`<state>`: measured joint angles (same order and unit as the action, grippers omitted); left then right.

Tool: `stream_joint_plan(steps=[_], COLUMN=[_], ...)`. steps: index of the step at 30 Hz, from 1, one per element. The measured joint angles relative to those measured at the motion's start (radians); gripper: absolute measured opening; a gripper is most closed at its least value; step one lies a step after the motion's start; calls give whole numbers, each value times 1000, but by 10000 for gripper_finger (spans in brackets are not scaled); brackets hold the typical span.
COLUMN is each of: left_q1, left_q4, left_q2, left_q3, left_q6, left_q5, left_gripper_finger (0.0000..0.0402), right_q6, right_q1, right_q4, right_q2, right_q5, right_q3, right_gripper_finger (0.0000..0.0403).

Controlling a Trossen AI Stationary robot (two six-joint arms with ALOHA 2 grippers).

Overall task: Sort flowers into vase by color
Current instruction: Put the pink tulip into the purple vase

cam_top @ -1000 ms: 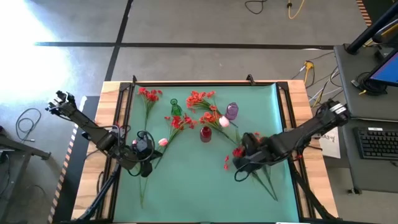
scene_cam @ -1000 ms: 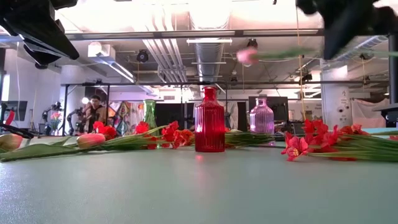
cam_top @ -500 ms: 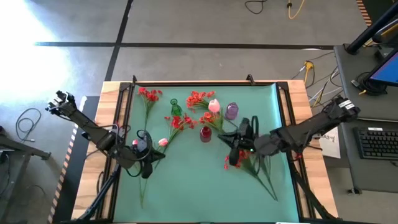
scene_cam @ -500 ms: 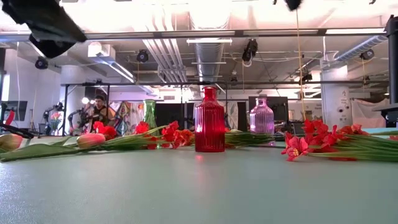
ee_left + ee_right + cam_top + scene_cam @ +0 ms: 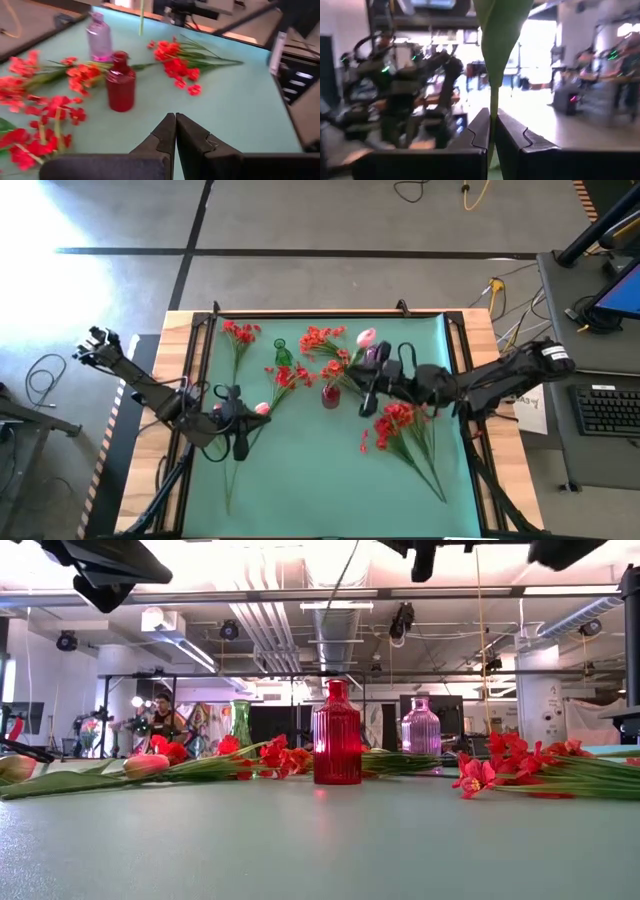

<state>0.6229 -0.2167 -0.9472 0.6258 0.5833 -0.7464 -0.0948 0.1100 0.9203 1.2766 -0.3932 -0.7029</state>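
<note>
Right gripper (image 5: 492, 131) clamped on pink tulip (image 5: 366, 336) stem above purple vase (image 5: 373, 356).

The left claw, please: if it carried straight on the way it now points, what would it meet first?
Probably the red vase. The shut left claw aims across bare mat toward it, with the purple vase farther back. Depth is unclear, so it may pass just beside the red vase.

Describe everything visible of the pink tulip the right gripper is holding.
The pink tulip is an artificial flower, a small pink bud on a thin green stem with a broad green leaf. The right gripper, shut on the stem, holds it above the table by the ribbed purple glass vase. Nothing else visibly touches it.
</note>
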Motion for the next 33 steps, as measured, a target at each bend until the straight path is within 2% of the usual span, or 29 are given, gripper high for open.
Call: stream_joint_plan(steps=[9, 12, 15, 19, 22, 30, 33], left_q1=[-144, -166, -169, -169, -170, -171, -174], left_q4=[-1, -6, -9, -9, -9, -8, -8], left_q2=[1, 1, 1, 1, 1, 1, 1], left_q3=[0, 0, 0, 0, 0, 0, 0], left_q6=[-26, -41, -43, -25, -23, -21, -21], left_q5=[47, 48, 49, 49, 48, 24, 21], left_gripper_finger=[0, 0, 0, 0, 0, 0, 0], right_q6=[-63, -81, -102, -46, 34, 108, 130], right_q1=[-187, -210, -208, -192, -191, -191, -196], right_q4=[-5, -40, -93, -284, -415, -616, -642], right_q2=[-23, -43, -76, -147, -201, -284, -287], right_q5=[-21, -128, -296, -464, -485, -526, -527], right_q3=[0, 1, 1, 1, 2, 2, 7], right_gripper_finger=[13, 13, 13, 13, 13, 13, 13])
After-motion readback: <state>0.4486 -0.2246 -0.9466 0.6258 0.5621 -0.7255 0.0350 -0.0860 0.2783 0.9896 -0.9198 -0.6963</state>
